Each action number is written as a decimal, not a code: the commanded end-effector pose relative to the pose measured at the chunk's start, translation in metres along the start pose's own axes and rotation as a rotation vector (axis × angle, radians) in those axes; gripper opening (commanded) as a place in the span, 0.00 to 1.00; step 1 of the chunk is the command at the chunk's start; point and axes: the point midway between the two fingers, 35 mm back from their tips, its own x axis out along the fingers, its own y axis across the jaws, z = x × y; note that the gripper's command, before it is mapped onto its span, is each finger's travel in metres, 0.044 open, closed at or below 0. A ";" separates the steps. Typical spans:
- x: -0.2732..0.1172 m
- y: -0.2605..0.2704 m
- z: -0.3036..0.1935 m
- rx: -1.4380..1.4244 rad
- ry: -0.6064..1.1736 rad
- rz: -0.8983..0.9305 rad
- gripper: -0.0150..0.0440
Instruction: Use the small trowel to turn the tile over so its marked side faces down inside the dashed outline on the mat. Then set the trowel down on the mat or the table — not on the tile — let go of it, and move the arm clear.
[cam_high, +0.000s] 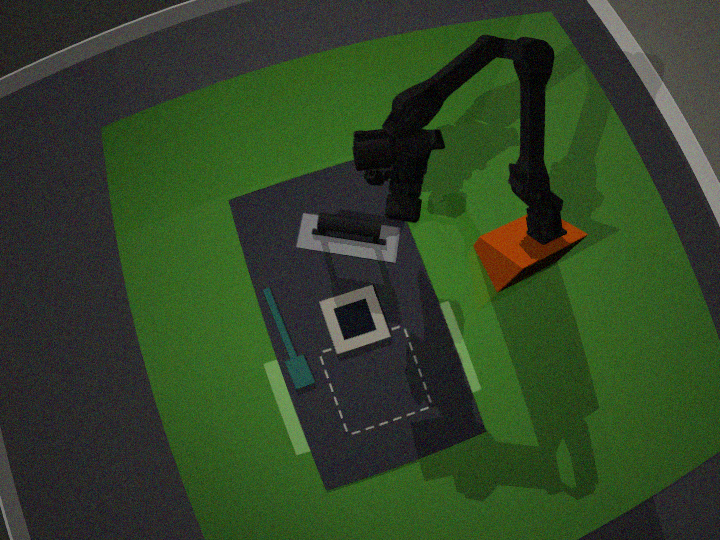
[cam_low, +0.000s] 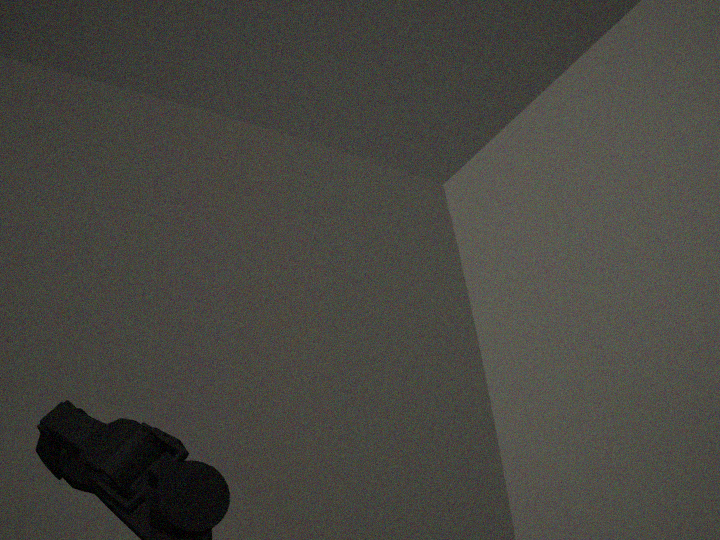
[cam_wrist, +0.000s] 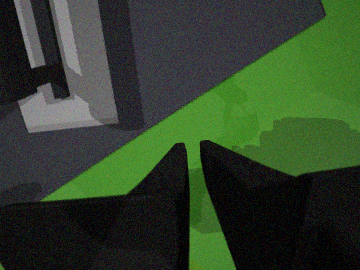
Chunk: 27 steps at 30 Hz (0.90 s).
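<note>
Outline: while its near part shows plainly, the far side of the dashed outline (cam_high: 388, 420) runs under the tile.
Strips: pale bands (cam_high: 286, 408) (cam_high: 461, 347) border the mat (cam_high: 395, 453) left and right.
Trowel: the teal trowel (cam_high: 300, 372) lies on the mat's left side, blade near, handle far.
Tile: the pale tile (cam_high: 328, 316), dark square up, straddles the outline's far edge.
Plate: beyond it, a light-grey plate (cam_high: 308, 232) (cam_wrist: 50, 117) with a dark bar (cam_high: 348, 227); whether it touches the mat is unclear.
Block: the orange block (cam_high: 494, 249) under the arm (cam_high: 533, 110) (cam_low: 122, 447) sits right.
Pincer: pincer (cam_wrist: 192, 150) pressed nearly together, holding nothing; its tips are hard to distinguish from above.
Cut off: the outside view catches only part of the arm.
</note>
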 end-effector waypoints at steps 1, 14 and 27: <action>0.000 0.000 0.000 0.000 0.000 0.000 0.25; 0.000 0.000 0.000 0.000 0.000 0.000 0.30; 0.000 0.000 0.000 0.000 0.000 0.000 0.42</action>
